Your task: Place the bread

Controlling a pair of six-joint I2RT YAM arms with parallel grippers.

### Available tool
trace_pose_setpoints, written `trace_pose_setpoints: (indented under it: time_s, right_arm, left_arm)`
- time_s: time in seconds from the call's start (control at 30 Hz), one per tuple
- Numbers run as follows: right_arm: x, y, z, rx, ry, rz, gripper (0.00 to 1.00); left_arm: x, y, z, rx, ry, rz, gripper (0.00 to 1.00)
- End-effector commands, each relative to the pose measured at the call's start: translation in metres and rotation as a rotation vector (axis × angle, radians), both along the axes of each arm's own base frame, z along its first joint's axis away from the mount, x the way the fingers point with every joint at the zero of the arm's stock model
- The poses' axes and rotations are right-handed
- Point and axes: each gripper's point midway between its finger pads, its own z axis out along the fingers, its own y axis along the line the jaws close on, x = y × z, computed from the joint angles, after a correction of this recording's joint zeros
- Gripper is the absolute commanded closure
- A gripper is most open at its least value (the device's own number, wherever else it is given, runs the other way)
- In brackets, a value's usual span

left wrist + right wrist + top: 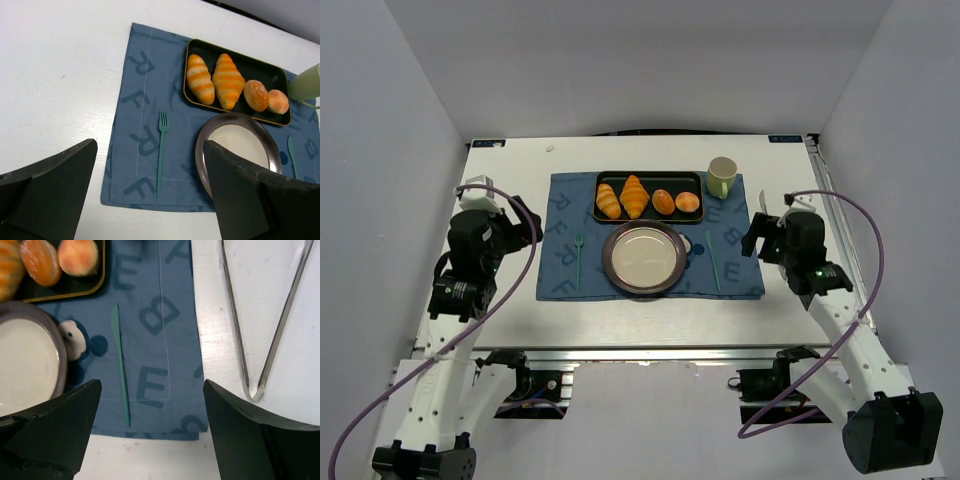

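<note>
Bread point(688, 203): rightmost item in black tray point(650, 177), near worktop point(510, 170) far edge; left gripper point(150, 150) and right gripper point(152, 390) jaws released.

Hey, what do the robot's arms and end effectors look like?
The left arm and right arm have white links, black joint housings and looping purple cables. A small green light glows on the right one. The end effector fingers are dark wedges.

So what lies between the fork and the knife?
The plate, plus a small white-and-blue piece beside the knife; the fork is on the plate's other side. Top external view shows it.
</note>
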Motion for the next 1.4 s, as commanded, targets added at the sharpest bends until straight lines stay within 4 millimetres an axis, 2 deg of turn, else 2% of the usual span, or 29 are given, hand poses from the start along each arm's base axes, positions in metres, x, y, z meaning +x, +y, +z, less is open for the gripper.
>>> trace_pose_setpoints:
  time_s: [0.0, 0.07, 0.17, 0.3, 0.33, 0.4, 0.43, 0.47, 0.5, 0.53, 0.6, 0.63, 0.7, 0.73, 1.0, 1.37]
  right_arm:
    - [0.014, 0.0, 0.044, -0.007, -0.079, -0.007, 0.11]
    - [0.016, 0.01, 0.06, 0.013, -0.106, 0.055, 0.11]
    - [0.017, 0.016, 0.066, -0.008, -0.104, 0.115, 0.11]
    - [0.029, -0.015, 0.054, -0.156, -0.055, 0.0, 0.11]
    - [0.031, -0.031, 0.053, -0.224, -0.048, -0.058, 0.11]
    - [0.037, -0.046, 0.047, -0.218, -0.007, -0.128, 0.11]
    - [0.042, -0.046, 0.046, -0.185, -0.004, -0.145, 0.11]
    - [0.047, -0.052, 0.038, -0.177, 0.01, -0.144, 0.11]
    - [0.053, -0.049, 0.034, -0.152, 0.011, -0.11, 0.11]
    - [0.058, -0.059, 0.017, -0.162, 0.056, -0.11, 0.11]
    - [0.069, -0.059, -0.003, -0.131, 0.085, -0.056, 0.11]
    - [0.073, -0.069, -0.026, -0.136, 0.153, -0.064, 0.11]
    - [0.077, -0.074, -0.042, -0.142, 0.189, -0.065, 0.11]
    - [0.075, -0.081, -0.056, -0.146, 0.219, -0.083, 0.11]
    - [0.073, -0.097, -0.082, -0.095, 0.282, -0.114, 0.11]
    - [0.075, -0.103, -0.088, -0.154, 0.283, -0.088, 0.11]
  left_arm:
    - [-0.002, 0.0, -0.005, 0.005, 0.009, 0.0, 0.02]
    - [-0.002, -0.004, -0.009, -0.006, 0.033, -0.021, 0.02]
    - [0.001, -0.007, -0.014, -0.006, 0.043, -0.037, 0.02]
    - [0.003, -0.009, -0.018, -0.019, 0.048, -0.037, 0.02]
    - [0.002, -0.01, -0.02, -0.021, 0.048, -0.046, 0.02]
    - [0.004, -0.013, -0.023, -0.023, 0.038, -0.065, 0.02]
    - [0.005, -0.014, -0.025, -0.021, 0.041, -0.066, 0.02]
    - [0.007, -0.015, -0.025, -0.026, 0.04, -0.074, 0.02]
    - [0.008, -0.017, -0.025, -0.028, 0.042, -0.08, 0.02]
    - [0.009, -0.018, -0.029, -0.031, 0.056, -0.084, 0.02]
    - [0.01, -0.018, -0.028, -0.029, 0.056, -0.089, 0.02]
    - [0.01, -0.018, -0.027, -0.025, 0.054, -0.09, 0.02]
    - [0.009, -0.022, -0.026, -0.019, 0.055, -0.119, 0.02]
    - [0.009, -0.022, -0.028, -0.014, 0.066, -0.121, 0.02]
    - [0.009, -0.022, -0.05, 0.014, 0.105, -0.143, 0.02]
    - [0.01, -0.024, -0.051, 0.018, 0.098, -0.16, 0.02]
